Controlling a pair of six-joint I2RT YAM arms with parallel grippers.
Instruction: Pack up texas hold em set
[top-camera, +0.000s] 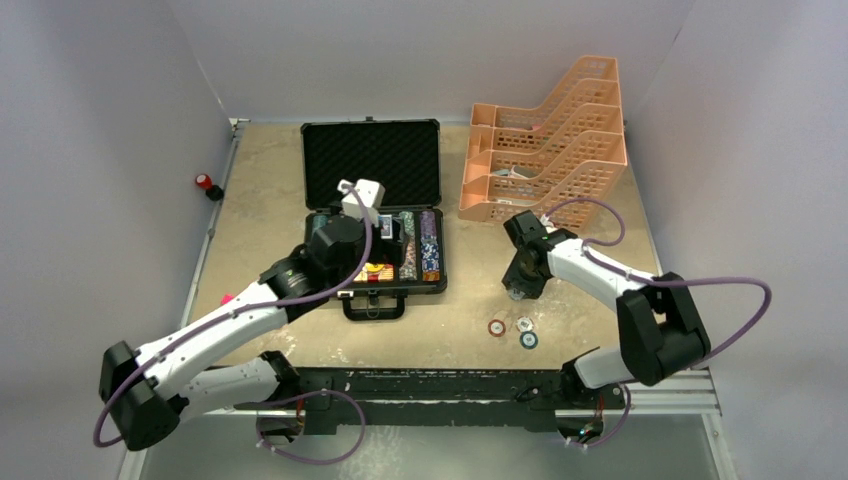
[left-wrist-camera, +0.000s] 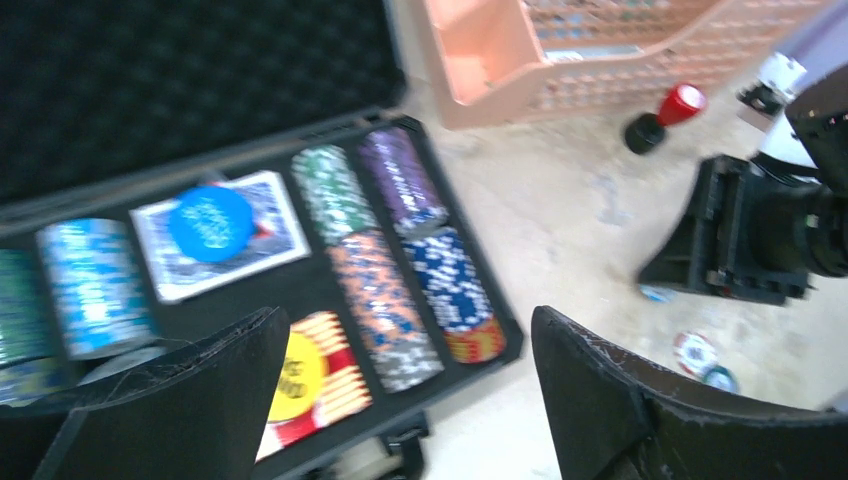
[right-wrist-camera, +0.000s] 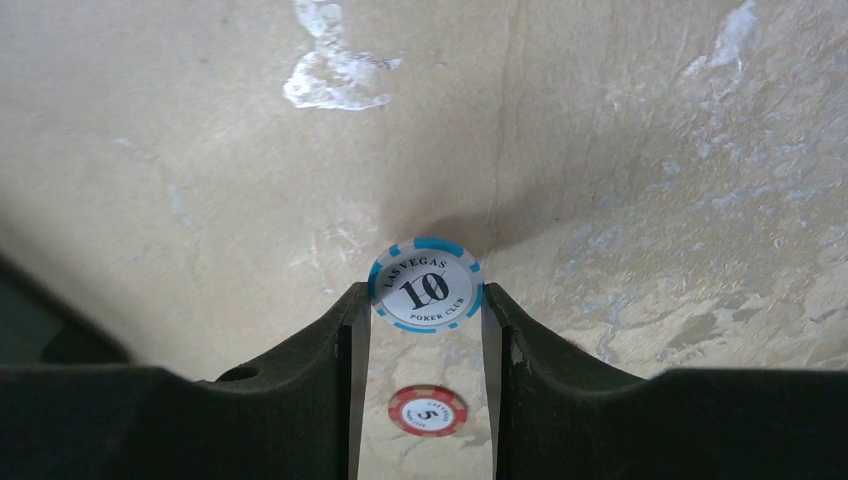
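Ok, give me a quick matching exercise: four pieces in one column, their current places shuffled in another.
1. blue round dealer button
2. white-and-blue poker chip marked 10
3. red poker chip marked 5
4. peach lattice tray rack

A. flat on the bare table
B. between the fingertips of the right tool
C. right of the open black briefcase
D. on a card deck in the briefcase

Pairs: 1-D, 2-B, 3-A, 4-C.

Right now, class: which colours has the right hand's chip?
The chip: white, light-blue edge stripes; right wrist view.
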